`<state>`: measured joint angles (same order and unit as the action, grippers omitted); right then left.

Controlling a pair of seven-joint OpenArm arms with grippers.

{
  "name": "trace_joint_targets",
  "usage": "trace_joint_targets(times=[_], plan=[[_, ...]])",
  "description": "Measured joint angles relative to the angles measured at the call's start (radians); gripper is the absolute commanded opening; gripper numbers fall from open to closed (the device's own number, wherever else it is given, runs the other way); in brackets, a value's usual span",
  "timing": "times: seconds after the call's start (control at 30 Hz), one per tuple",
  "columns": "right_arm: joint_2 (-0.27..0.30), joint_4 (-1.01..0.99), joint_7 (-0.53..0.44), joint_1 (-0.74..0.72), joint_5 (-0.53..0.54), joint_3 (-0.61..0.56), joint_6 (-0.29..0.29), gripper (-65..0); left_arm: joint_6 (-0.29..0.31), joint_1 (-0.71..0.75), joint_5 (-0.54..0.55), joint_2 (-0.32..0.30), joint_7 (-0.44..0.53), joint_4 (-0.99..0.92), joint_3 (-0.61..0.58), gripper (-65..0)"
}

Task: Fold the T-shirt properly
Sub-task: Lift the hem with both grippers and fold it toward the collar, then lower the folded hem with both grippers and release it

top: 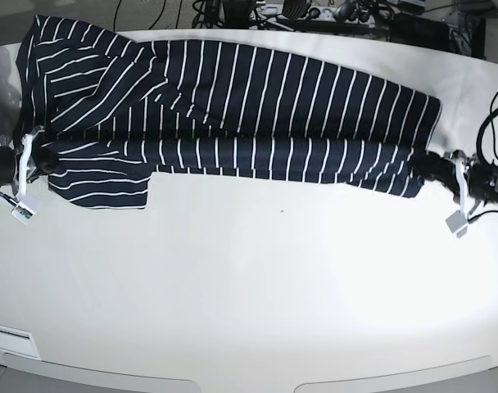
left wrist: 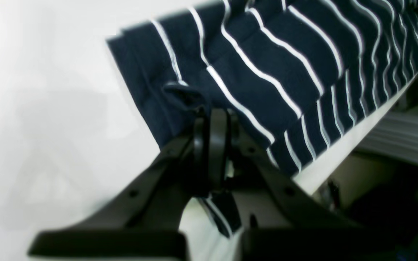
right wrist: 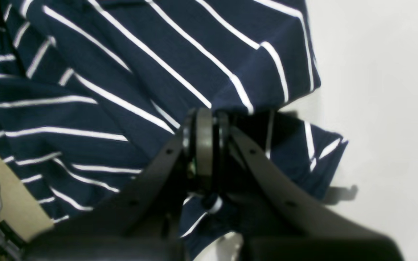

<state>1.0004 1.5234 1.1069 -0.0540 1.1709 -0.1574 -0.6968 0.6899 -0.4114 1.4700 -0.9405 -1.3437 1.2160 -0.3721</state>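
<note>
Your T-shirt [top: 233, 110] lies stretched across the far half of the white table [top: 249, 286], a long dark navy band with thin white stripes, its lower edge doubled over along the length. Its long axis runs from about 9 o'clock to 3 o'clock in the base view, with the sleeve end bunched at the 9 o'clock side and the hem end tapering toward 3 o'clock.

At the 3 o'clock tip, your left gripper [left wrist: 212, 119] sits right at the cloth's corner with its jaws narrow, pinched onto a small tuck of fabric; a strip of striped cloth hangs below them. At the 9 o'clock end, your right gripper [right wrist: 205, 123] is likewise nearly closed, clamped on a fold of the shirt near the sleeve, with fabric spreading away at 11 o'clock and a loose flap at 3 o'clock
</note>
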Motion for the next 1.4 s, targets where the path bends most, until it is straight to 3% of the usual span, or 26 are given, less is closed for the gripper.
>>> trace_joint_targets(times=[0.27, 0.37, 0.43, 0.57, 0.7, 0.83, 0.97, 1.1, 1.3, 1.4], plan=[[-0.001, 0.000, -0.023, 0.047, -0.004, 0.000, 0.000, -64.1, 0.000, 0.047, 0.001, -0.010, -0.007, 0.029, 0.000, -65.0], [-0.001, 0.000, -0.025, 0.035, -0.007, 0.000, 0.000, -38.2, 0.000, 0.046, -0.002, -0.010, -0.011, 0.029, 0.000, -40.8], [-0.001, 0.000, -0.022, 0.018, -0.009, 0.000, 0.000, -27.5, 0.000, 0.046, -0.002, -0.011, -0.007, 0.029, 0.000, -30.6], [-0.012, 0.000, -0.026, -0.016, 0.025, 0.002, 0.000, -27.0, 0.000, 0.046, -0.003, -0.011, 0.034, 0.029, 0.000, -30.4], [-0.105, -0.015, -0.108, -0.003, -0.187, 0.002, 0.001, -27.0, 0.000, 0.052, -0.002, -0.011, 0.034, 0.029, 0.000, -30.4], [-0.196, -0.075, -0.245, -0.006, -0.463, 0.002, 0.156, -27.0, 0.000, 0.060, -0.003, -0.011, 0.035, 0.029, 0.000, -30.4], [-0.243, -0.116, -0.303, -0.019, -0.605, 0.007, 0.276, -27.0, 0.000, 0.060, -0.003, -0.011, 0.036, 0.029, 0.000, -30.4], [-0.274, -0.126, -0.306, -0.021, -0.631, 0.010, 0.317, -27.0, 0.000, 0.066, -0.003, -0.011, 0.051, 0.029, 0.000, -30.5], [-0.298, -0.129, -0.306, -0.033, -0.638, 0.011, 0.320, -27.5, 0.000, 0.079, -0.003, -0.008, 0.065, 0.029, 0.000, -30.5], [-0.309, -0.132, -0.341, -0.034, -0.637, 0.011, 0.320, -37.4, 0.000, 0.079, -0.003, -0.008, 0.064, 0.029, 0.000, -30.5]])
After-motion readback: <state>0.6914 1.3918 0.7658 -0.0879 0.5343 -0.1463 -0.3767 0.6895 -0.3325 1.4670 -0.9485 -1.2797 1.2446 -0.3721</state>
